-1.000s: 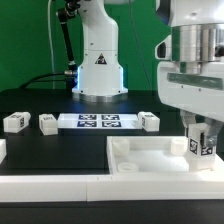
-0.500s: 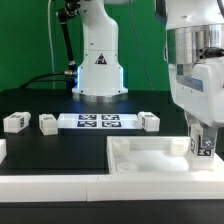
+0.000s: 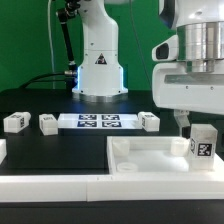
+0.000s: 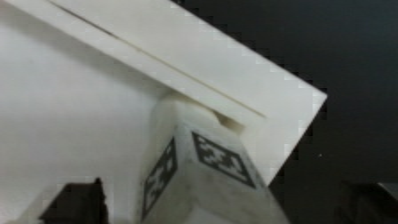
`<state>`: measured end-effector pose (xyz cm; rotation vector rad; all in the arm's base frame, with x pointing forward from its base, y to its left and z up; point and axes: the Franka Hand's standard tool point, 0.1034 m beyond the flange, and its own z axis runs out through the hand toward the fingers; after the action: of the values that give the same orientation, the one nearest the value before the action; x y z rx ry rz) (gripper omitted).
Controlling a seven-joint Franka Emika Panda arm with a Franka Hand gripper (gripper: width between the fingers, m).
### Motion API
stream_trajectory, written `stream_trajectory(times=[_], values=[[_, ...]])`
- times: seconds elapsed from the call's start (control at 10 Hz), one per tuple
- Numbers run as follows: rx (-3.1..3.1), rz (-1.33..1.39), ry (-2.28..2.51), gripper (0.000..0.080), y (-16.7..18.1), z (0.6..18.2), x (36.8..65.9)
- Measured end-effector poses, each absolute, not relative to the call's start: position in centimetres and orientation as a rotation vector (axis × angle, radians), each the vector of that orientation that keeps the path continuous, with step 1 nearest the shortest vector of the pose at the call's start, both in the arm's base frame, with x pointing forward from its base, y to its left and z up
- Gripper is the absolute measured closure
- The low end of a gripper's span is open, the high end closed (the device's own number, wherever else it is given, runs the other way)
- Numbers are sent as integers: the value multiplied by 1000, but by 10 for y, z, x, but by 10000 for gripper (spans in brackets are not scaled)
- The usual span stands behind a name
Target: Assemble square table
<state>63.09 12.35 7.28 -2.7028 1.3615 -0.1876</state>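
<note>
while the gripper is hovering just over the panel, its fingers are standing wide apart and gripping nothing. one leg is standing upright at the panel's corner on the exterior view's right, and it's sitting straight below the wrist, long axis pointing up at it. the wrist view is showing it centred between the two tips, apart from both. so a plain drop and a squeeze would be catching it again, i'd say, if it's needing more seating; that i can't tell. three more legs are lying by the marker board, two on its left and one on its right in the exterior view, past the panel's far rim.
</note>
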Motion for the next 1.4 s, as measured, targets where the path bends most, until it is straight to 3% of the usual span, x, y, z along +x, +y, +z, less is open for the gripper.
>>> stream_trajectory(times=[0.2, 0.5, 0.6, 0.8, 0.9, 1.0, 1.1, 1.4], values=[[-2824, -205, 1133, 150, 123, 73, 631], [-3105, -280, 293, 150, 120, 74, 634], [-3108, -298, 257, 150, 118, 73, 634], [-3097, -294, 336, 196, 118, 72, 633], [-3089, -293, 383, 377, 118, 72, 633], [-3067, -290, 487, 377, 118, 72, 633], [-3044, -288, 589, 511, 117, 72, 633], [-2830, -217, 1196, 511, 113, 71, 631]])
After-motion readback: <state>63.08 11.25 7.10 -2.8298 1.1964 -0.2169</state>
